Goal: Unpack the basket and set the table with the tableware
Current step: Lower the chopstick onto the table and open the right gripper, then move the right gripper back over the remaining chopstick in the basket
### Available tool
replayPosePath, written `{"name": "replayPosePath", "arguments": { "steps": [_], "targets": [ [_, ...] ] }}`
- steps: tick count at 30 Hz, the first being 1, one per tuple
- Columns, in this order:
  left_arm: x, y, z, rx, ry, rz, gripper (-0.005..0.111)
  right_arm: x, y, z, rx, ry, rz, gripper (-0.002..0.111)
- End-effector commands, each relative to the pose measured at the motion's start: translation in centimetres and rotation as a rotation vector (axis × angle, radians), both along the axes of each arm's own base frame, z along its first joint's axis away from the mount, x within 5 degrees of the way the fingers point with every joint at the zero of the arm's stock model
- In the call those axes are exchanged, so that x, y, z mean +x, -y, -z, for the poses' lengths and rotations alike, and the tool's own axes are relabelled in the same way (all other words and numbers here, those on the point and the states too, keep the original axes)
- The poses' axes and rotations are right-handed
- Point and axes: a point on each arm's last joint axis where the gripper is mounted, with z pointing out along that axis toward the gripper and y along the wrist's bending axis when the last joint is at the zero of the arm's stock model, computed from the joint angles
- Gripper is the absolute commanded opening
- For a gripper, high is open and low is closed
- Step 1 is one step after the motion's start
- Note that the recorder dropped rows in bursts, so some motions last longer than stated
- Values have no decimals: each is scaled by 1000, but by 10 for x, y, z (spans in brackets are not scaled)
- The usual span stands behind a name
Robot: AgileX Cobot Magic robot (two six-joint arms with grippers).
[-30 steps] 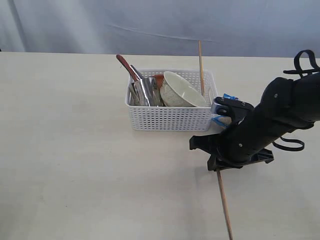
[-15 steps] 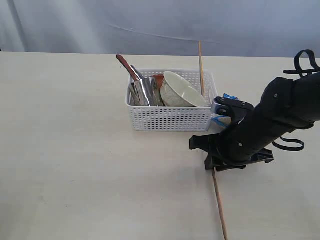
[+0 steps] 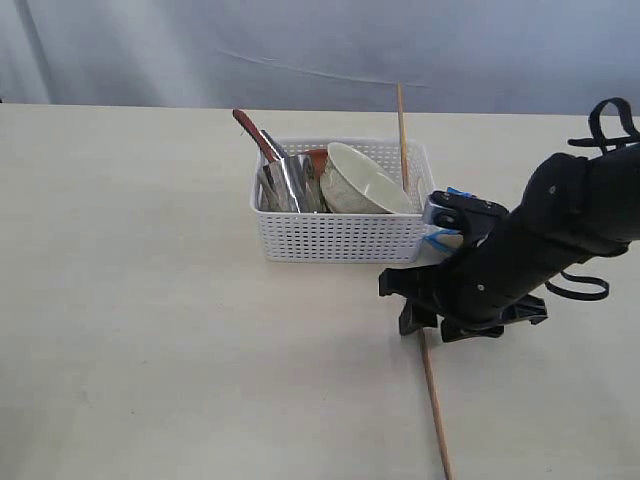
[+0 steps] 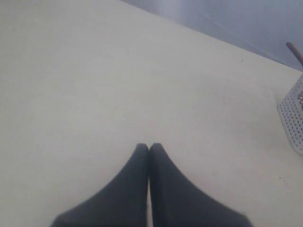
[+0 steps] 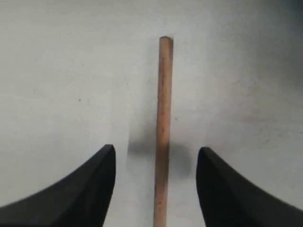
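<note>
The chopstick (image 5: pixel 164 94) is seen flat on the desk (image 3: pixel 150 350), lengthwise between the wide-spread fingers (image 5: pixel 92 189) of the right hand (image 3: pixel 424 325), near the basket (image 3: pixel 340 238).

A plain grey-blue cloth backdrop (image 3: pixel 150 50) fills the rear of the scene, a faint crease crossing it

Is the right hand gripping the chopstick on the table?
No, the right hand is open, and the chopstick lies free between its fingers.
</note>
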Motion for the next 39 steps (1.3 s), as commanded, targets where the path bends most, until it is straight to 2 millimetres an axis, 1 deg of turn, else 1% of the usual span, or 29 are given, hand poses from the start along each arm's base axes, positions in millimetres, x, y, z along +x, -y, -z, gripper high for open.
{"name": "replayPosePath", "arguments": {
  "steps": [1,5,6,8,9,12,14,17,21,23,27,29,32,35,39],
  "targets": [
    [0,0,1,-5,1,6,0,0,-5,-29,29,32,-103,50],
    [0,0,1,-5,1,6,0,4,-7,-66,68,146,-136,50],
    [0,0,1,-5,1,6,0,8,-8,-82,79,208,-140,50],
    [0,0,1,-5,1,6,0,14,-8,-103,87,308,-141,50],
    [0,0,1,-5,1,6,0,20,-9,-116,91,385,-131,50],
    [0,0,1,-5,1,6,0,38,-8,-138,71,570,-112,50],
    [0,0,1,-5,1,6,0,51,-4,-145,65,646,-74,50],
    [0,0,1,-5,1,6,0,78,8,-144,46,661,-18,50],
    [0,0,1,-5,1,6,0,117,27,-124,6,618,26,50],
    [0,0,1,-5,1,6,0,133,33,-114,-12,610,29,50],
    [0,0,1,-5,1,6,0,159,31,-100,-40,617,-18,50],
    [0,0,1,-5,1,6,0,168,26,-94,-43,615,-37,50],
    [0,0,1,-5,1,6,0,175,17,-95,-44,641,-69,50],
    [0,0,1,-5,1,6,0,184,15,-99,-46,682,-63,50],
    [0,0,1,-5,1,6,0,191,14,-91,-44,679,-57,50]
  ]
}}
